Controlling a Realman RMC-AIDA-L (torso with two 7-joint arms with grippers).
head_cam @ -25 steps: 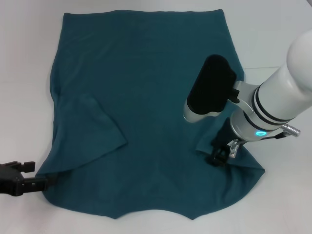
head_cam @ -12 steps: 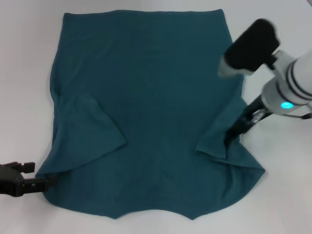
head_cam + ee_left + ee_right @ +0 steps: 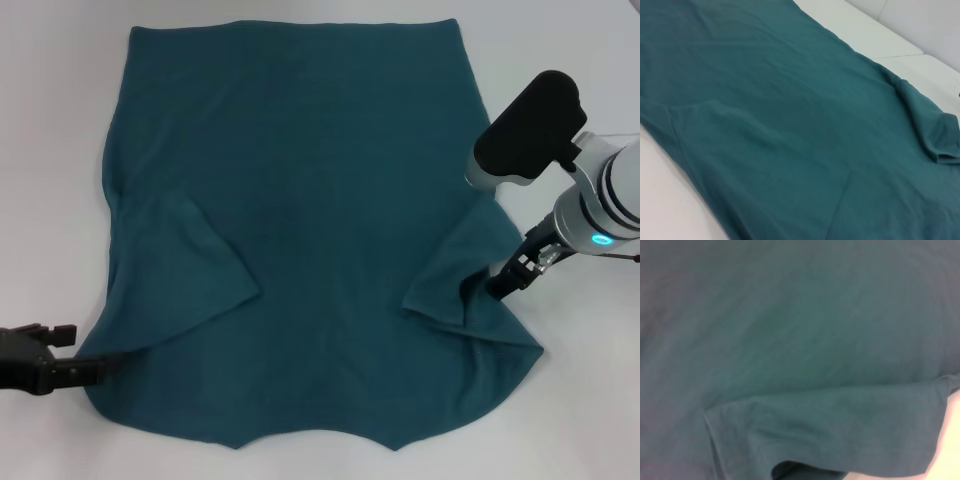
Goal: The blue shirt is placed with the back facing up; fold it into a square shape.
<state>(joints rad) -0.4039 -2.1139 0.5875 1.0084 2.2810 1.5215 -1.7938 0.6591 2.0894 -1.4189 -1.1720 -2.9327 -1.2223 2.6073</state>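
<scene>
Right gripper [image 3: 503, 281] has backed off to the shirt's right edge since a second ago, when it sat over the folded-in right sleeve. I can't tell if it's released or clenched. The blue shirt [image 3: 300, 200] lies flat on the white table [image 3: 50, 150], both sleeves folded inward. Left gripper [image 3: 95, 368] is at the near-left corner, grip open, barely moved.
</scene>
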